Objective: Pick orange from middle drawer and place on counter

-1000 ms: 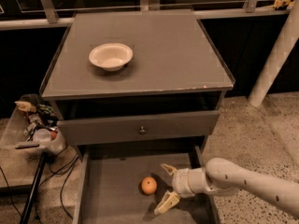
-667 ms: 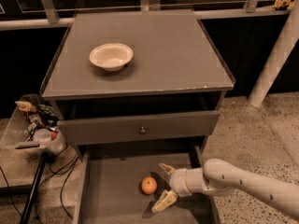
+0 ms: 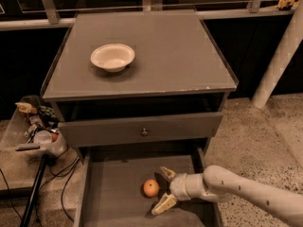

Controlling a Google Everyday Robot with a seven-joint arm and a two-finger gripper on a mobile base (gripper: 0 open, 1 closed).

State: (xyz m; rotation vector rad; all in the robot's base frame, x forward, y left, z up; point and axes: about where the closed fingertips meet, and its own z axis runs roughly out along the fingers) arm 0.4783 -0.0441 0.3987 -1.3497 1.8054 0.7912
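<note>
The orange (image 3: 151, 187) lies on the bare floor of the open middle drawer (image 3: 113, 197), near its centre. My gripper (image 3: 163, 189) reaches in from the right and sits just right of the orange. Its two pale fingers (image 3: 163, 204) are spread open, one beyond the fruit and one nearer than it, not touching it as far as I can see. The counter (image 3: 161, 51) is the flat grey cabinet top above, with a pale chip at its front right corner.
A white bowl (image 3: 112, 56) stands on the counter's left half. A grey drawer front with a small knob (image 3: 144, 132) sits above the open drawer. A clear bin of clutter (image 3: 33, 126) and cables are at the left. A white post (image 3: 279, 56) stands at the right.
My gripper has moved left across the drawer, closer to the orange. The orange has not moved.
</note>
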